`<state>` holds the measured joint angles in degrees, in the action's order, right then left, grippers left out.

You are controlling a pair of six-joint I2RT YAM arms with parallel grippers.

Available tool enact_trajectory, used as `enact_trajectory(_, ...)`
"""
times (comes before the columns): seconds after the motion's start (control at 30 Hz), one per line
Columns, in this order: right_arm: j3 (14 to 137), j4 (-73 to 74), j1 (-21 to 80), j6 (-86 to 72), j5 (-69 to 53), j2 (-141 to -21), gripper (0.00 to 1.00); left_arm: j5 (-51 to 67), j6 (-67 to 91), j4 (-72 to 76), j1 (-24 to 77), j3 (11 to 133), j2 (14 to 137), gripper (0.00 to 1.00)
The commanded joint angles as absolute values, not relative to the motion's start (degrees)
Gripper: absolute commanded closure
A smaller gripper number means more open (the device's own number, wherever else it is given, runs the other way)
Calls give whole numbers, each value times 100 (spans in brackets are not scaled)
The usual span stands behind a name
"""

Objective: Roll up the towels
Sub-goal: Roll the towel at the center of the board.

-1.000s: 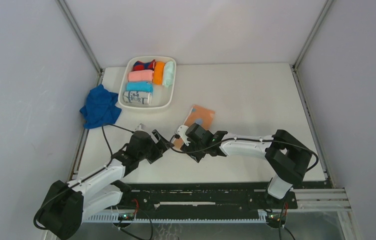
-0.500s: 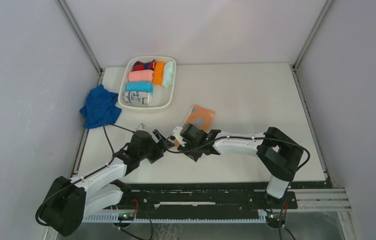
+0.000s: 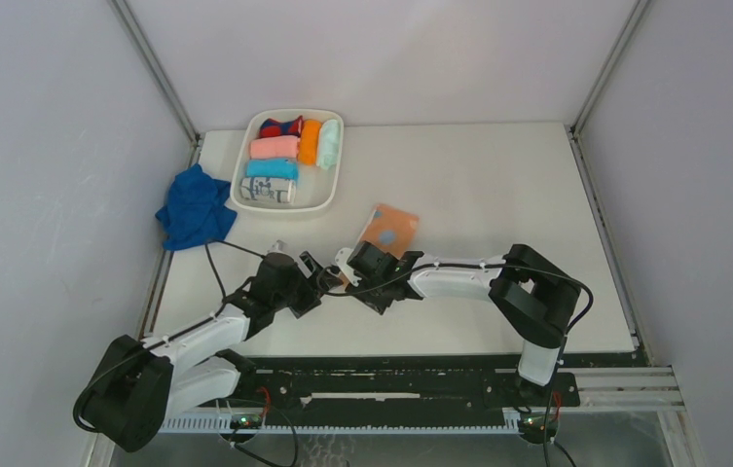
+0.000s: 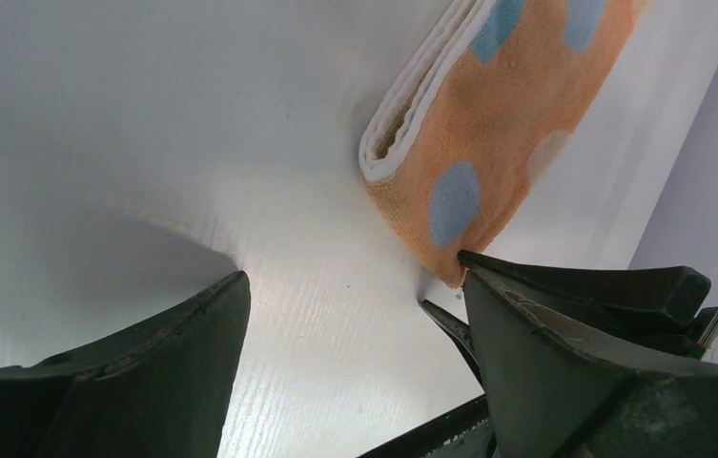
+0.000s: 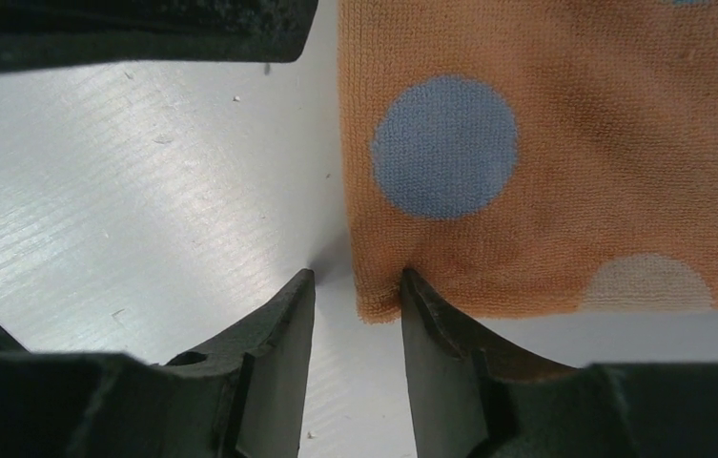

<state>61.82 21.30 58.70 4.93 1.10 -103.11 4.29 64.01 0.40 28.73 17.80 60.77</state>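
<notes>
The right tool [image 5: 355, 286] has edged left and narrowed its jaws astride the near corner of the peach spotted towel [image 5: 526, 191], which lies folded flat mid-surface, not yet pinched. The left tool [image 4: 353, 272] gapes empty alongside. Rolling looks imminent; the blue towel [image 3: 194, 206] lies heaped at the left edge.

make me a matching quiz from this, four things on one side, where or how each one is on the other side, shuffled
Things:
1. spotted orange towel
2. blue towel
3. pink roll
4. left gripper

Places or states:
A. inside the white tray
B. jaws wide open, low beside a towel's near corner
C. bunched up at the left edge of the table
D. folded flat, mid-table

Pairs: 1-D; 2-C; 3-A; 4-B
</notes>
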Motion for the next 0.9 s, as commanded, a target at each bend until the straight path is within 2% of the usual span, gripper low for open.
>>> enact_trajectory(0.0,6205,2358,5947,377,53,-10448,64,432,6490,132,2838,1819,6139,13)
enact_trajectory(0.07,6207,2324,5942,360,22,-10426,69,445,6504,132,2839,1832,6162,13)
enact_trajectory(0.3,6206,2040,5979,186,-171,-10312,100,505,6613,149,2833,1872,6180,13)
enact_trajectory(0.6,5941,1229,5705,-408,-1547,-9932,100,525,6750,107,2834,1974,6386,14)
enact_trajectory(0.87,5389,466,5299,-870,-2053,-9718,100,554,6835,105,2839,2086,6755,24)
